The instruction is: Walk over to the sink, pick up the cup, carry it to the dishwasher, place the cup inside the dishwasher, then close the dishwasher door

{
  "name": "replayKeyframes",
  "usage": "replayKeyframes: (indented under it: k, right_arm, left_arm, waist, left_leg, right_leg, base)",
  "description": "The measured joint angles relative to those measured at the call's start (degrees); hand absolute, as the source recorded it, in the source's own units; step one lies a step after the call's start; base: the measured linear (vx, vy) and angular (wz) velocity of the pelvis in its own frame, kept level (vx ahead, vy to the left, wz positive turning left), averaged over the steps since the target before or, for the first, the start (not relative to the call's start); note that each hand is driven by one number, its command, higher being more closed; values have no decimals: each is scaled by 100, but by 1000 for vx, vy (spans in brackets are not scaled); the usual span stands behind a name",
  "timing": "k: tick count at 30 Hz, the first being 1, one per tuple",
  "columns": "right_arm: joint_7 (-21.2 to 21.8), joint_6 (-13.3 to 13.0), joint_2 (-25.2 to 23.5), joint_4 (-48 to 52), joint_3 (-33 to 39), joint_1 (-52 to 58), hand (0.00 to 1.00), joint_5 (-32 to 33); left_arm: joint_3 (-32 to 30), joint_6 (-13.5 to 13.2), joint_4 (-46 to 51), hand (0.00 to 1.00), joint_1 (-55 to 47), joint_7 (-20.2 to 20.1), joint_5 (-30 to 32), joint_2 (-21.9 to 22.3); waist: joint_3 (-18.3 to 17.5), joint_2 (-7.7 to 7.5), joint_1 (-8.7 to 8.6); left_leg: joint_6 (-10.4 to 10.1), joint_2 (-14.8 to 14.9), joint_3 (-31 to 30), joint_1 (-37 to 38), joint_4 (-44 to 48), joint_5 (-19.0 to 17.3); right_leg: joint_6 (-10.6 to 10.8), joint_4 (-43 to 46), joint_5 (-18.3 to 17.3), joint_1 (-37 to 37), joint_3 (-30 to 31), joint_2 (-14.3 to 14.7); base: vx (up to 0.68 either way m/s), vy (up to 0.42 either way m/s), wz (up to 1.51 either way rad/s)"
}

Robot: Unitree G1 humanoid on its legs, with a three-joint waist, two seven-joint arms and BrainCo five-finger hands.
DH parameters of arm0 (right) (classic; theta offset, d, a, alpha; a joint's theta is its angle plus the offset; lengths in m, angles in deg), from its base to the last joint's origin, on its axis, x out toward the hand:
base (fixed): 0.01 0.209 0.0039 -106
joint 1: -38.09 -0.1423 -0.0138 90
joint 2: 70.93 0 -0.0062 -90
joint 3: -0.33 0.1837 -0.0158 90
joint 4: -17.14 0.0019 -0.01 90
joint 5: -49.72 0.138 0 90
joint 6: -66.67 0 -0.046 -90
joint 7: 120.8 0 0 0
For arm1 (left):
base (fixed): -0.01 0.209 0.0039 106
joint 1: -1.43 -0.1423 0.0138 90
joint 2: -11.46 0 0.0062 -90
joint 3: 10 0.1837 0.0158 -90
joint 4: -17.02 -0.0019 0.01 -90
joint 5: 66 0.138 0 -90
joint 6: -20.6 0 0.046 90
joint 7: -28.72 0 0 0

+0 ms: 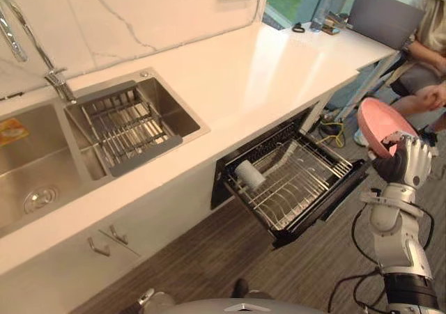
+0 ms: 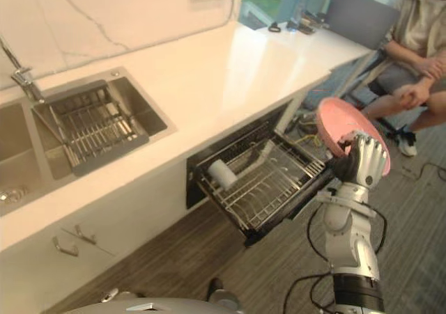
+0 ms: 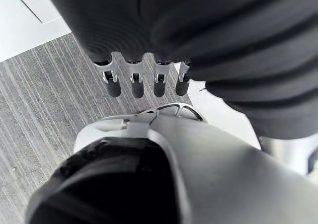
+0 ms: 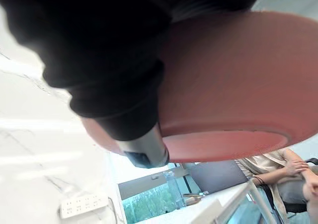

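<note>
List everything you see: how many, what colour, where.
white countertop: one, white, along the wall.
steel sink: one, silver, set in the countertop.
steel draining rack: one, silver, in the sink.
black dishwasher drawer: one, black, pulled open under the countertop.
white cylindrical cup: one, white, lying on the drawer's wire rack.
pink round bowl: one, pink, gripped by the right hand beside the drawer.
grey laptop: one, grey, on the countertop's far end.
seated person: one, past the countertop's end.
right hand: one, silver, fingers curled round the bowl.
left hand: one, silver, fingers straight, above the floor.
</note>
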Motion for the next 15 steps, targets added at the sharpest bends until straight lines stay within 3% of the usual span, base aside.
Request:
replayKeyframes:
  k: [9,10,15]
  right_arm:
    - [172,384,-653,-178,52,-60,100,-3]
    - [170,427,-721,-351,52,-101,100,-3]
    - [133,719,-761,-762,31,-445,100,-3]
  left_arm:
    - [167,-171,241,0,8,44,-139,8]
    - [168,-183,246,0,9,43,-185,5]
    - [157,-201,390,0,63,27,-220,-17]
  waist:
    - [463,143,99]
    - [519,102,116]
    - [745,158,175]
  left_leg:
    - [255,-638,-427,-78,-699,428]
    - [289,-695,-475,-111,-735,450]
    - [428,-865,-644,-357,-762,530]
  right_leg:
    - [164,-179,165,-12,-353,-392]
    - [185,-180,181,-28,-409,-434]
    - [219,-163,298,-225,-437,-552]
  base:
    - [-57,47,29]
    - [1,70,25]
    - [7,55,11]
